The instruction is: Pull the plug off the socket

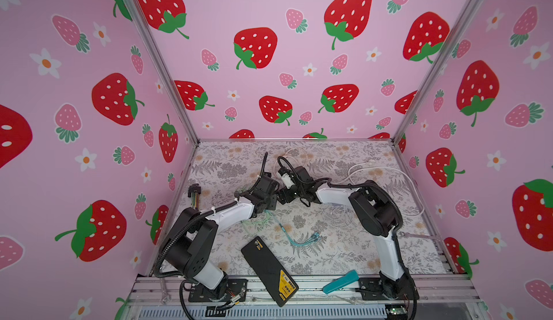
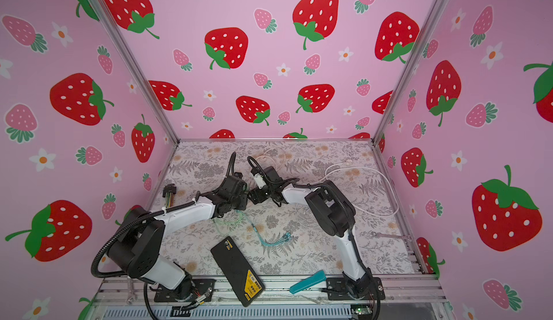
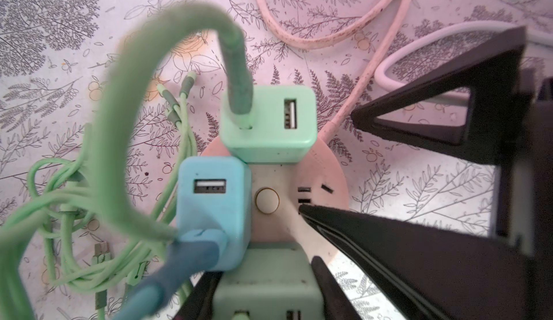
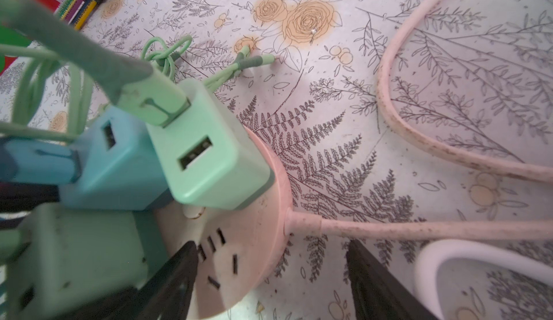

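Observation:
A round pink socket [image 4: 254, 214] lies on the floral table with three plugs standing in it. In the left wrist view my left gripper [image 3: 263, 270] is shut on the dull green plug [image 3: 266, 291], a black finger pressed against each side of it. That plug [image 4: 74, 258] sits seated in the socket, next to a blue plug and a light green one. My right gripper [image 4: 272, 245] is open: one finger rests on the socket's top by the free slots, the other hangs over the table beside the rim. In both top views the two grippers [image 1: 276, 197] meet mid-table and hide the socket.
The blue plug [image 3: 212, 202] and light green plug [image 3: 269, 124] carry thick USB cables that arch over the socket. The pink socket cord [image 4: 419, 228], a white cable [image 4: 449, 252] and a green cable tangle [image 3: 59, 214] lie around. A black case [image 1: 267, 270] and teal tool [image 1: 341, 282] lie near the front.

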You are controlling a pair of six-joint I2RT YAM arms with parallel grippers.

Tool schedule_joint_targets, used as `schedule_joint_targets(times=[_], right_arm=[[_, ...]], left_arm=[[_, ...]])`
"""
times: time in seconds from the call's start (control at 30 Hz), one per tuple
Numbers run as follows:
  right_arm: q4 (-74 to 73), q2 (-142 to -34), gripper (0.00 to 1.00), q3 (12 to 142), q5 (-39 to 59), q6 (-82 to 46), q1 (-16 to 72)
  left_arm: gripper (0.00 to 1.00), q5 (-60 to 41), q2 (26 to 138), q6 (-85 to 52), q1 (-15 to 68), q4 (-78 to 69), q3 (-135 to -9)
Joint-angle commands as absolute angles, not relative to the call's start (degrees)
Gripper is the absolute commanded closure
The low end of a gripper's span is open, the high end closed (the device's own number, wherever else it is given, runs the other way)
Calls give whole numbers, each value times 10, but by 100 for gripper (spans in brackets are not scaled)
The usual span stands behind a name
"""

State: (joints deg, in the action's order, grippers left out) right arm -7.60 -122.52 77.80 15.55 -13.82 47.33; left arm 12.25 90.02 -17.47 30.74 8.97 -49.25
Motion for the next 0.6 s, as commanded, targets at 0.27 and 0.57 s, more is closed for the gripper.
schedule_joint_targets(times=[0.27,0.57], right_arm=[[-27,-1243,20,786,136,-129,470],[-17,-1243,21,772,127,-132,470]], left_arm=[[66,84,866,-145,296,93,-481],[70,55,852,-155,282,82,-467]])
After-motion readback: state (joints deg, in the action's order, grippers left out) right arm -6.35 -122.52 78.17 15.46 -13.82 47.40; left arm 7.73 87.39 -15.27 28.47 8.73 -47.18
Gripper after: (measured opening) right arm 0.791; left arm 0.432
